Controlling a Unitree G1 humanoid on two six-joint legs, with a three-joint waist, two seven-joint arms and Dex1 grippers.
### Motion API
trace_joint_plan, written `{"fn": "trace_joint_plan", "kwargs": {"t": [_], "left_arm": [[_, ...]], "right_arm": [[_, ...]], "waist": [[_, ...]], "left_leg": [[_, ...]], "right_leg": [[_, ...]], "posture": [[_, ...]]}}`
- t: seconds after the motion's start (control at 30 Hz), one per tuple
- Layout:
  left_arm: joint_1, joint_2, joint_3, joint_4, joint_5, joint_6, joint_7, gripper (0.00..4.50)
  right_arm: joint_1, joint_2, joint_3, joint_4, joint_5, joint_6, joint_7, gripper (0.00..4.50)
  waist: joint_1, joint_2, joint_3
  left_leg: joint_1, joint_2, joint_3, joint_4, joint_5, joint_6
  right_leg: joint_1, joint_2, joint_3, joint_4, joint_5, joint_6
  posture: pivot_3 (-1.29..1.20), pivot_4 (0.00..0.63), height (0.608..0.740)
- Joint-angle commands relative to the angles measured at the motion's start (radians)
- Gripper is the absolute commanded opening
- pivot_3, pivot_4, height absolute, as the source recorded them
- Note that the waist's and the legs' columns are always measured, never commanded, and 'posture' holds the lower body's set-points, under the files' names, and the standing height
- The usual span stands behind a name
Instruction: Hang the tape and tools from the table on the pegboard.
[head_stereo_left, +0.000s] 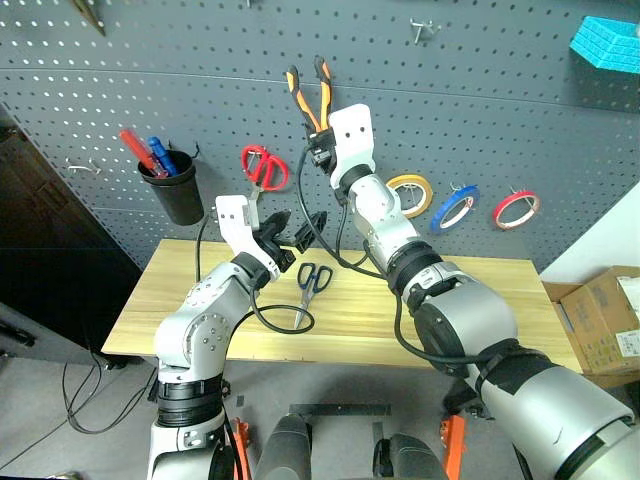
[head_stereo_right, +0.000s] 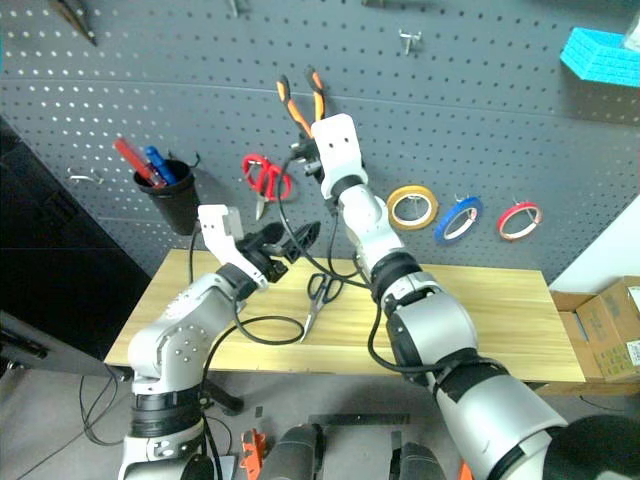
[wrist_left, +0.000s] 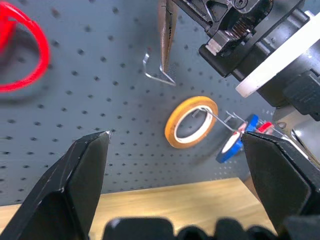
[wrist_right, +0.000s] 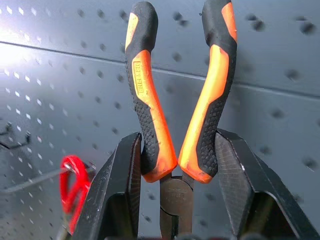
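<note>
holding the pliers (wrist_right: 177, 107) by the lower ends of their orange-and-black handles, the right pincer (head_stereo_left: 322, 150) is closed on them with the handles pointing up against the pegboard (head_stereo_left: 480, 110). to do this step well, i judge it should line the pliers up with the bare metal hook (wrist_left: 159, 72) before letting go, and release only once the tool sits on the hook without tipping. the left pincer (head_stereo_left: 295, 228) stands wide open and empty above the counter (head_stereo_left: 470, 300).

of the task's other things, the blue tape roll (head_stereo_left: 455, 208) already hangs on the pegboard at about 4 o'clock from the right pincer, between a yellow roll (head_stereo_left: 411, 194) and a red roll (head_stereo_left: 515, 209); the dark-handled scissors (head_stereo_left: 312, 285) lie on the counter at 6 o'clock from it.

the right wrist view shows the grip itself, both fingers pressed to the handles. the left wrist view gives what that one lacks: the pliers' nose close to the hook, though i cannot tell whether they touch.
</note>
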Motion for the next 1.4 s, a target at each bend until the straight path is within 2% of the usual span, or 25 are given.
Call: {"fn": "trace_joint_plan", "kwargs": {"t": [0.03,0.37,0.6,0.73,1.2,1.4], "left_arm": [[-0.037,0.006,0.025,-0.029,-0.015,-0.023,0.009,4.50],[-0.031,0.031,0.031,-0.059,-0.027,0.017,0.015,4.50],[-0.013,0.035,0.031,-0.094,-0.041,0.042,0.035,4.50],[-0.019,0.033,0.026,-0.085,-0.039,0.036,0.040,4.50],[-0.031,0.037,0.012,-0.046,-0.033,0.025,0.015,4.50],[-0.050,0.029,0.000,-0.017,-0.024,0.010,0.004,4.50]], "right_arm": [[-0.071,-0.021,-0.038,-0.024,0.014,-0.062,-0.011,1.74],[-0.085,-0.057,-0.054,0.026,-0.024,-0.059,-0.104,1.74],[-0.108,-0.086,-0.088,0.055,0.004,0.114,-0.104,1.74],[-0.120,-0.101,-0.122,0.049,0.022,0.149,-0.108,1.74],[-0.114,-0.178,-0.132,0.021,-0.003,0.125,-0.128,1.74],[-0.134,-0.206,-0.122,-0.003,-0.010,0.091,-0.134,1.74]], "waist": [[0.009,0.000,0.000],[0.055,0.000,0.000],[0.067,0.000,0.000],[0.081,0.000,0.000],[0.108,0.001,0.000],[0.106,0.001,0.000]], "left_leg": [[0.000,0.000,0.000,0.000,0.000,0.000],[0.000,0.000,0.000,0.000,0.000,0.000],[0.000,0.000,0.000,0.000,0.000,0.000],[0.000,0.000,0.000,0.000,0.000,0.000],[-0.001,0.000,0.000,0.000,0.000,0.000],[-0.001,0.000,0.000,0.001,0.000,-0.001]], "right_leg": [[0.000,0.000,0.000,0.000,0.000,0.000],[0.000,0.000,0.000,0.000,0.000,-0.001],[0.000,0.000,0.000,0.000,-0.001,-0.001],[0.000,0.000,0.000,0.000,-0.001,-0.001],[0.000,0.000,-0.001,-0.001,-0.001,-0.002],[0.000,0.000,-0.001,-0.001,0.001,-0.011]], "posture": [[0.38,0.051,0.740],[0.41,0.068,0.740],[0.42,0.066,0.740],[0.41,0.062,0.740],[0.36,0.069,0.740],[0.34,0.062,0.740]]}}
